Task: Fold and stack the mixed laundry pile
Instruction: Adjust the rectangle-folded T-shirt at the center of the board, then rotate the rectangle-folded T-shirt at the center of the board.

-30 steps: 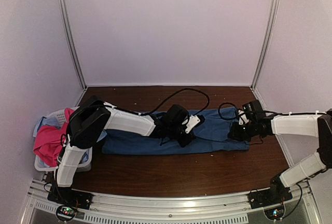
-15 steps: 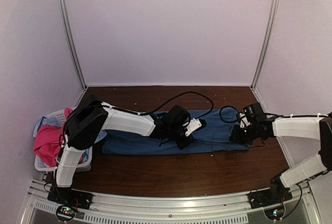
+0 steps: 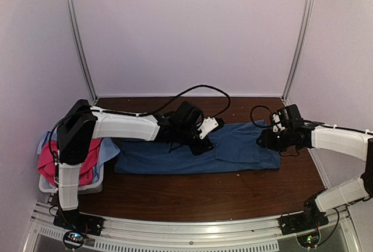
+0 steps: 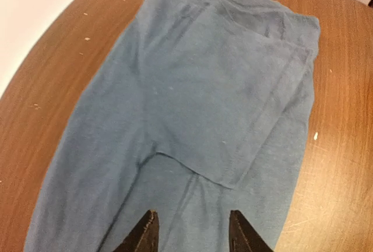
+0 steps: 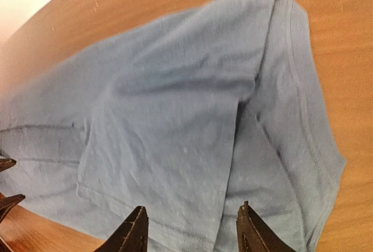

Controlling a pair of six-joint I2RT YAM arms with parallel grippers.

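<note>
The dark blue T-shirt (image 3: 151, 160) lies flat as a long folded strip across the middle of the table, with a folded flap over its right half (image 4: 233, 100). My left gripper (image 3: 204, 141) hovers over the strip's middle, open, with only cloth below its fingertips (image 4: 193, 230). My right gripper (image 3: 263, 141) hangs open over the shirt's right end (image 5: 192, 221) and holds nothing. The magenta-pink shirt (image 3: 49, 167) and the pale light-blue cloth (image 3: 109, 150) lie heaped in the basket at the left.
A white slotted basket (image 3: 73, 186) stands at the table's left edge beside the left arm's base. Black cables loop over the table behind the shirt (image 3: 198, 91). Bare brown wood (image 3: 210, 196) lies between the shirt and the arm bases.
Both grippers have gone from shut to open and let go of the shirt. The left arm drew back to the left and the right arm shifted right; a folded flap now lies flat.
</note>
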